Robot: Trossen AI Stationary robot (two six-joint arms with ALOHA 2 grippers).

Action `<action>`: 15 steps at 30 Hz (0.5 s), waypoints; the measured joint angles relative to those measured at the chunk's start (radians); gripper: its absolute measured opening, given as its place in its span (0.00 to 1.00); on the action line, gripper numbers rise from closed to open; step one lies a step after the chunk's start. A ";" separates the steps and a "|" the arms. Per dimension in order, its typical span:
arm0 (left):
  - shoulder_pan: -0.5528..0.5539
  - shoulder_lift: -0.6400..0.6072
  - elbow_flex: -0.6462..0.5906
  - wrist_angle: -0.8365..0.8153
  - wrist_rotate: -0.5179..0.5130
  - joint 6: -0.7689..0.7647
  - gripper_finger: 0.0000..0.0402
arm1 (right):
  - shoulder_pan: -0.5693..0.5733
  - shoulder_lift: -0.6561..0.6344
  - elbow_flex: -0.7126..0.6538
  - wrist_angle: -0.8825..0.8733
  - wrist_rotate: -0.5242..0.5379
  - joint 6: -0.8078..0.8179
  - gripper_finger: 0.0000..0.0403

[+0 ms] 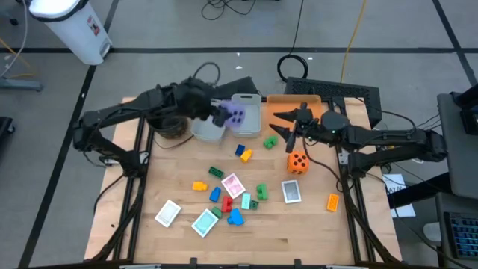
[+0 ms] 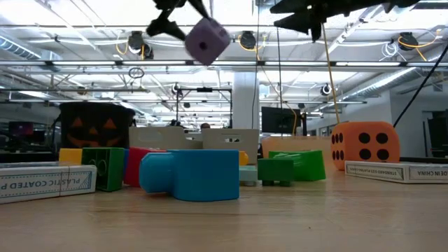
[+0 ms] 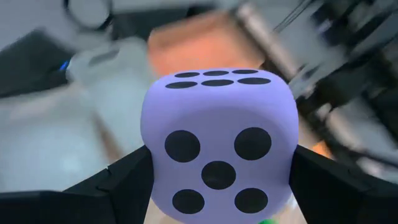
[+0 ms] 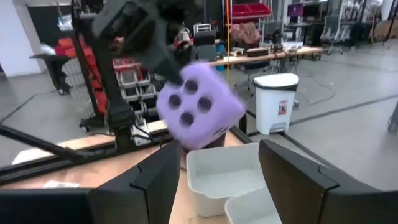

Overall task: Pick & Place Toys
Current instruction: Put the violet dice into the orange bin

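Left gripper [image 1: 224,113] clamps the purple die [image 1: 236,116] between its two fingers [image 3: 118,180], holding it up in the air above the clear bins [image 1: 246,112] at the far side of the table [image 1: 299,232]. From the low camera the die [image 2: 206,41] hangs high over everything on the table, tilted, with one pip facing the lens. On the left wrist camera the five-pip face fills the middle, a dark finger pressed to each side of it.

Right gripper [image 1: 287,128] hovers near the orange tray [image 1: 287,99], just across the bins from the die, its fingers [image 4: 155,180] spread apart with nothing between them. Its wrist camera looks past them at the purple die [image 4: 198,106] above a clear bin [image 4: 227,177].

An orange die [image 1: 297,162] sits on the table near the right gripper. Small blocks [image 1: 237,217] and playing cards [image 1: 232,184] lie scattered toward the near edge.

Background behind the die in the left wrist picture is smeared, but the bins and orange tray can still be made out. At table height the blue block [image 2: 190,174] hides much of the toys behind it, and both arms are cut off at the top.
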 joint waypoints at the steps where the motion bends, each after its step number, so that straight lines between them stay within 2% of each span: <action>1: 0.009 0.000 -0.005 0.052 0.017 0.008 0.79 | 0.000 -0.015 0.000 -0.022 0.000 -0.021 0.53; 6: 0.050 0.001 -0.062 0.250 0.157 0.037 0.79 | 0.000 -0.081 0.000 -0.070 0.000 -0.119 0.53; 15: 0.060 0.000 -0.289 0.795 0.252 -0.095 0.79 | 0.000 -0.154 0.000 -0.079 0.001 -0.164 0.55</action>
